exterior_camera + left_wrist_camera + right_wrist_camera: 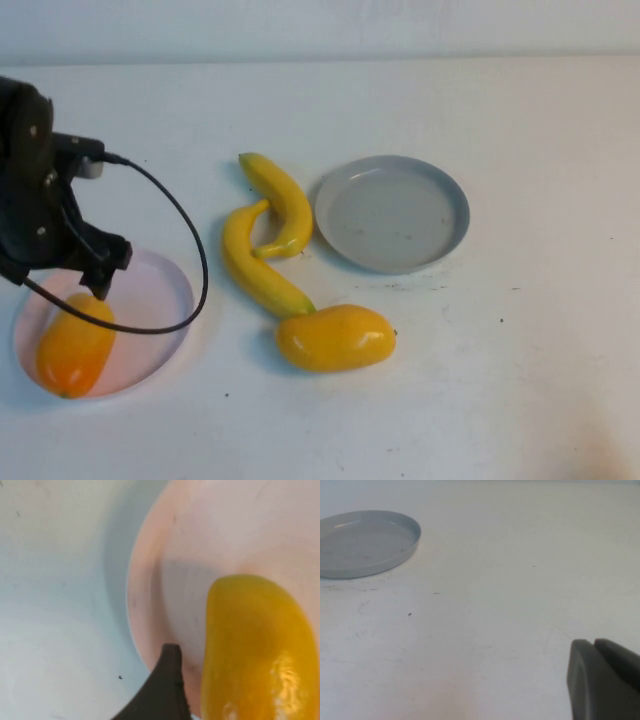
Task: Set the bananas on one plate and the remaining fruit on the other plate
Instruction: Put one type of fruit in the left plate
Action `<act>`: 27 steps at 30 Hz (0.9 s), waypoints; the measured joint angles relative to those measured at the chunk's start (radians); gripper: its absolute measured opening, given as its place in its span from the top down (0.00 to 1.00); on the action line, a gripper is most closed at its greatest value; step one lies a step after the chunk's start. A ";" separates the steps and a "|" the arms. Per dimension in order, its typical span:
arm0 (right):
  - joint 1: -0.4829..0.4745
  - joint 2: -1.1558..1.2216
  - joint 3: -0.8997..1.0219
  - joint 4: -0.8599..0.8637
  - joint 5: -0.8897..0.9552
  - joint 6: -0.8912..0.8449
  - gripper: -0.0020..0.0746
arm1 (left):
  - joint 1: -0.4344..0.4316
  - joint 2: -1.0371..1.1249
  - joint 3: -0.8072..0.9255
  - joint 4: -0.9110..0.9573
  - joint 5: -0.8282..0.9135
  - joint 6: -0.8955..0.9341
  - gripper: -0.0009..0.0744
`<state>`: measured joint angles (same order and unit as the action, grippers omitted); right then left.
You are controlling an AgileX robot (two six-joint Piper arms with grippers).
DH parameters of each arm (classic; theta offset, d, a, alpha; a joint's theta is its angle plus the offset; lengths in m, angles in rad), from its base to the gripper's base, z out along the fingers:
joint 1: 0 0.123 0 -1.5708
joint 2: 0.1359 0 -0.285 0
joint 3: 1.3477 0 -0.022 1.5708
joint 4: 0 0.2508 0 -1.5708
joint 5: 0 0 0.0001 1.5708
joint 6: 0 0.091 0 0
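Left hand point(95, 285) hovered over the pink plate point(165, 290), just above the orange mango point(75, 350) lying in it; it was open and gripped nothing. Right hand point(605, 680), clenched, was parked off beyond the grey plate point(392, 212). The yellow mango point(335, 337), long axis across the counter point(520, 350), lay to the left hand's right, touching one of the bananas point(255, 265).
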<state>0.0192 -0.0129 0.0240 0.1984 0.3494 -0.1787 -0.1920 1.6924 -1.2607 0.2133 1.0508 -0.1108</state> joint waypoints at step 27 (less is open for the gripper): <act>0.000 0.000 0.000 0.000 0.000 0.000 1.00 | -0.302 -0.052 -0.142 -0.786 0.125 0.905 0.10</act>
<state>0.0192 -0.0129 0.0240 0.1984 0.3494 -0.1787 -0.4935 1.6402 -1.4031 -0.5732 1.1755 0.7946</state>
